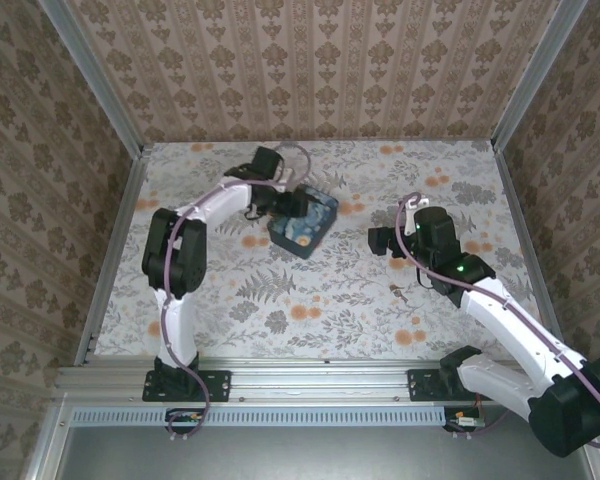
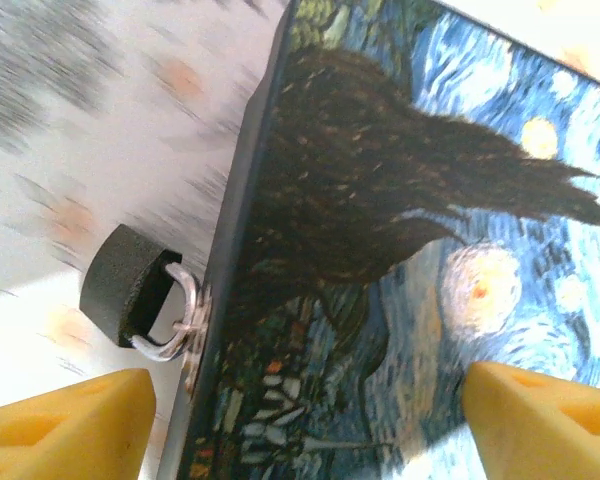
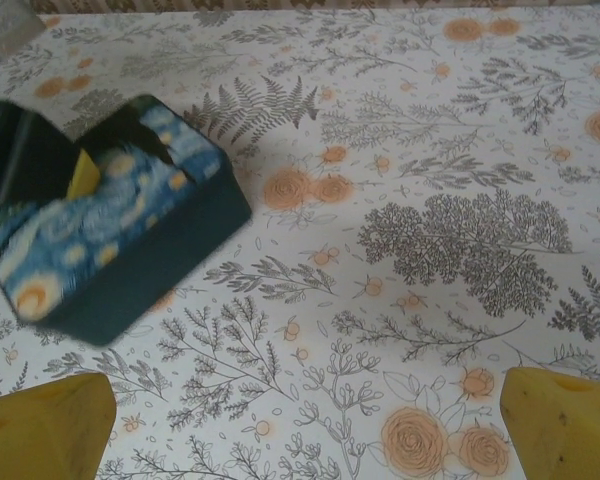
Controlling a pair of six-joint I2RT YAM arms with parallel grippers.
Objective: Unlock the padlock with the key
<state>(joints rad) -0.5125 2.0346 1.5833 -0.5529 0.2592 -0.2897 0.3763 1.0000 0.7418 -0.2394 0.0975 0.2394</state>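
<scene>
Surface: A flowered cloth is spread over the surface (image 1: pixel 310 320). Papered walls are set around it on three sides.

Box: A box (image 1: pixel 303 225) printed with a night-sky painting is placed on the far part of the surface, left of the middle. It is turned at an angle, so its padlock side is shown to the left wrist camera.

Left pincer: The left pincer (image 2: pixel 300 425) is held low over the box with its yellow fingers wide apart. One finger is past the edge on the padlock side, the other is over the lid. Nothing is seen clamped, and whether the pads touch the box cannot be told. This pose is judged to be for shifting the box across the cloth.

Right pincer: The right pincer (image 3: pixel 305 420) is held over bare cloth, well apart from the box. It is fully open and empty, and is judged to be kept free for the key.

Padlock: The black padlock (image 2: pixel 125 285) hangs at the side wall of the box. Its silver shackle (image 2: pixel 175 325) is passed through a metal fitting there and is seated in the body, so it is judged to be locked.

Key: A small dark item (image 1: pixel 394 290) lies on the cloth beside the right arm. It is perhaps the key, but it is too small to be told. Nothing is held, so picking up the key is judged to be not yet done.
</scene>
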